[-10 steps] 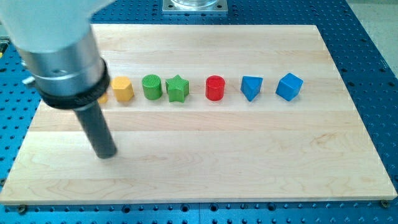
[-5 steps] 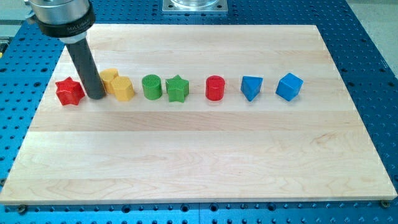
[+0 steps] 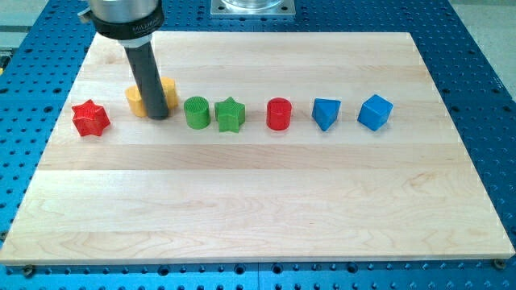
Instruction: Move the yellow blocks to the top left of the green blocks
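Two yellow blocks [image 3: 137,100] sit right behind the tool's tip [image 3: 159,118], touching it, holding nothing. Green cylinder [image 3: 197,112] and green star [image 3: 230,114] are just to its right on the counter [image 3: 258,201].

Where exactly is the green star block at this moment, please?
The green star sits left of centre in the row, close beside the green cylinder on its left, with the red cylinder apart on its right.

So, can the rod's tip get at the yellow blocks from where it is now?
Probably yes. My tip sits right against the two yellow blocks, in front of them toward the view's bottom; one shows on each side of the rod. Nothing stands between them.
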Robot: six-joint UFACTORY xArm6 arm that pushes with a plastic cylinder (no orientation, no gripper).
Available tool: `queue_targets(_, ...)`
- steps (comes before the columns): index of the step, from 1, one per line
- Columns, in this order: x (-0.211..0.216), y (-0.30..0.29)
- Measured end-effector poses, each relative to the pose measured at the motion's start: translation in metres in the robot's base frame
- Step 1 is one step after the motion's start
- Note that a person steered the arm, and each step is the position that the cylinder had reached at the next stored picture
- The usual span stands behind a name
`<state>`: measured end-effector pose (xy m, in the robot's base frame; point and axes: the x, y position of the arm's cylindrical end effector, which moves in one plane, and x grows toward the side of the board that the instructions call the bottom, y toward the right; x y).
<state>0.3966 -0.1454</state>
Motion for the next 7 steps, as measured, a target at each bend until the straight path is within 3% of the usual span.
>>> queue_targets(1,0.036,0.005)
queue_targets(2,0.040,-0.037)
queue_targets(5,0.037,-0.069)
queue_targets(7,-0.017,-0.026)
